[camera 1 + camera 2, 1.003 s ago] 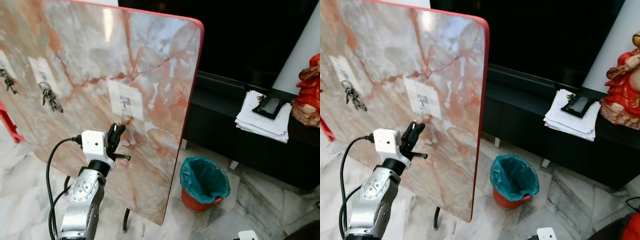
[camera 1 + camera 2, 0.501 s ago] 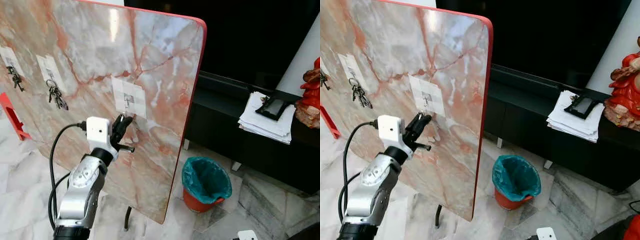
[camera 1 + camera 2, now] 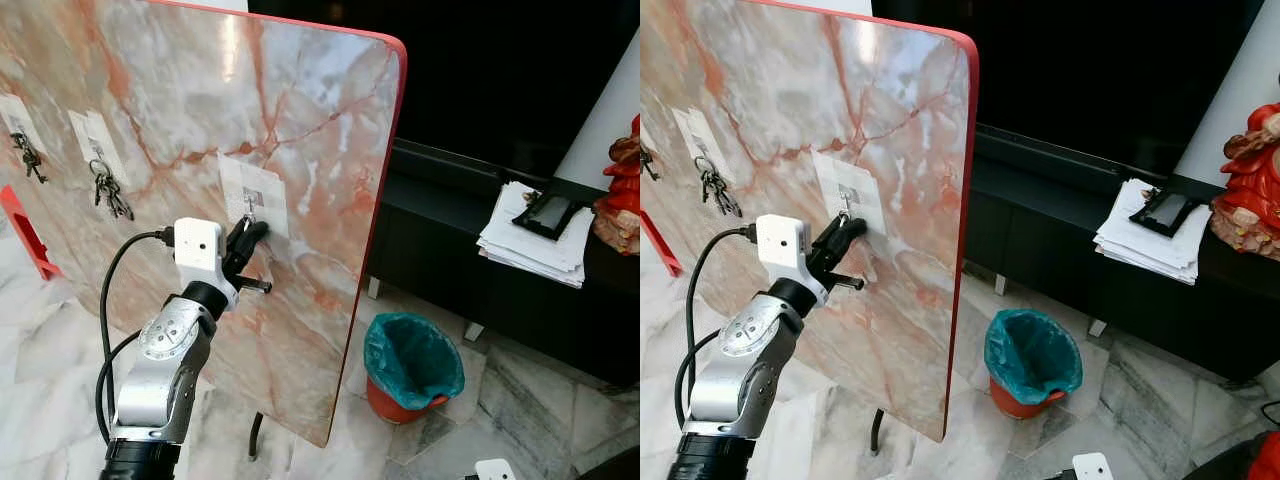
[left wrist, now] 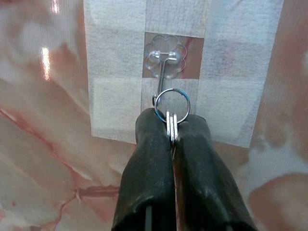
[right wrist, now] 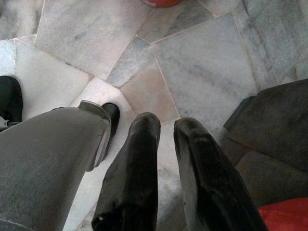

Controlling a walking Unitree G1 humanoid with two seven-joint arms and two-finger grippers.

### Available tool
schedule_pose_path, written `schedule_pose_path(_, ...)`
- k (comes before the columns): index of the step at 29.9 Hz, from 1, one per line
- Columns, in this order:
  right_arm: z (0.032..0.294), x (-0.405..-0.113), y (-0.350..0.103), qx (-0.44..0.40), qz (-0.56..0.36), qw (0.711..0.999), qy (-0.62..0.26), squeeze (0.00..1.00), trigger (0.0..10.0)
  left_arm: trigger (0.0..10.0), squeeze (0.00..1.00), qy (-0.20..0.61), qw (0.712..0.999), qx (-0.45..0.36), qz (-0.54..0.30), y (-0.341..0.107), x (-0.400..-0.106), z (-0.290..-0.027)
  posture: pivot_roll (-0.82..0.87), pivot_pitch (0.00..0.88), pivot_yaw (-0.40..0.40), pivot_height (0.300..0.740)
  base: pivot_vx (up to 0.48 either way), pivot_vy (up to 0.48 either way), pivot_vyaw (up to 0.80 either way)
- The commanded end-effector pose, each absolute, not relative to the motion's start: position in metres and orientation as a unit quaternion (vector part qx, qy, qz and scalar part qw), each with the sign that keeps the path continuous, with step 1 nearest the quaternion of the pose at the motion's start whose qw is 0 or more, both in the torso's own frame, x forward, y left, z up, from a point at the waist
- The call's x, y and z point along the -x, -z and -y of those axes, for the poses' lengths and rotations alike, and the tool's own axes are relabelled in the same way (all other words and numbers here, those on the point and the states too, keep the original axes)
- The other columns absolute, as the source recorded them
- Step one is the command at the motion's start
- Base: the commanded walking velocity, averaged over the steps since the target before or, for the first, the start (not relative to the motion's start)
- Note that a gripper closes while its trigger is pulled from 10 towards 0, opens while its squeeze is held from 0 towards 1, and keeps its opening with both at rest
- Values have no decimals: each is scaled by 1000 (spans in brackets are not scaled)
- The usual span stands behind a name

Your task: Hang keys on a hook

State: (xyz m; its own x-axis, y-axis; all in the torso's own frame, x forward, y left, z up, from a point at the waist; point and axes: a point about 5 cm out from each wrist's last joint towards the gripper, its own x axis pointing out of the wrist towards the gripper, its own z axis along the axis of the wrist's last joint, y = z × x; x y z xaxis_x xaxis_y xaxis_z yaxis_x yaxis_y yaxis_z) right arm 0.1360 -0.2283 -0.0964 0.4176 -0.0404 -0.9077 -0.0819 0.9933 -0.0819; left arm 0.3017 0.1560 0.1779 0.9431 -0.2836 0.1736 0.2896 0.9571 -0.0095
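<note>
Keys [image 4: 172,126] on one ring are pinched between the left gripper's [image 4: 172,137] closed fingers, ring against the clear hook [image 4: 163,62] on the marble board [image 3: 300,120]. Two other key bunches [image 3: 108,192] hang farther left. Right gripper [image 5: 166,126] hangs idle, fingers slightly apart.

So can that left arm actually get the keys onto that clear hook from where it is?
Probably yes. The left gripper pinches the keys with the key ring right at the clear hook on the marble board, and nothing lies between them.
</note>
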Motion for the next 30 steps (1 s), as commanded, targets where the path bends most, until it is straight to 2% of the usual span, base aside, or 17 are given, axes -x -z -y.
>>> schedule_pose_path(1,231,-136,96,60,-542,838,-11,0,10000,10000,0,153,983,15,101,-189,-302,-152,69,0,-61,715,0,0,0)
schedule_pose_path(15,230,-136,96,60,-541,839,-11,0,10000,10000,0,169,981,3,95,-189,-298,-149,71,0,-59,715,0,0,0)
schedule_pose_path(30,230,-136,96,61,-543,837,-15,0,10000,10000,0,151,986,8,73,-179,-288,-157,78,0,-64,715,0,0,0)
